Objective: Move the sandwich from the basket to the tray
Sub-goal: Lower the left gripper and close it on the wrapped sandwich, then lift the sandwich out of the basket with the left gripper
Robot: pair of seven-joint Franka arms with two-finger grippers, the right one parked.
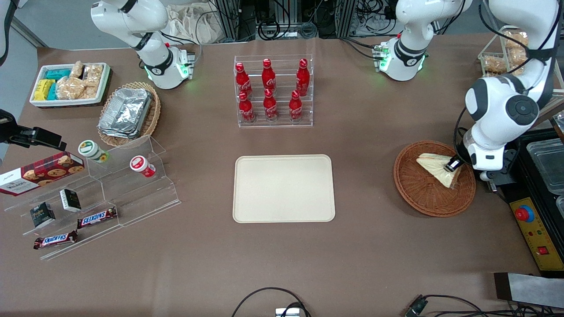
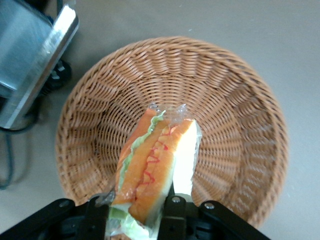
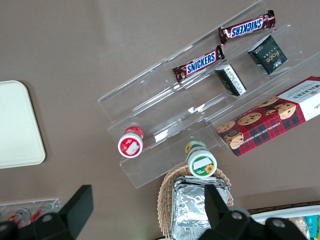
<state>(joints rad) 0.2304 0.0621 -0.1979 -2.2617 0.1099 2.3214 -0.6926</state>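
So the left arm's tool (image 2: 137, 207) is pinched on the clear-wrapped triangular white-bread sandwich (image 2: 152, 167) right over the round reddish-brown wicker basket (image 2: 235, 100), and honestly that soft, slippery wrap looks squishable, so gripping the bread faces seems smartest.

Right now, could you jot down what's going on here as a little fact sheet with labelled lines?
gripper: gripper in the basket, shut on the sandwich
sandwich: wrapped sandwich in the basket, orange and green filling showing
basket: round brown wicker basket, toward the working arm's end of the table
tray: beige tray, nothing on it, mid-table
stage: sandwich gripped, not yet on the tray
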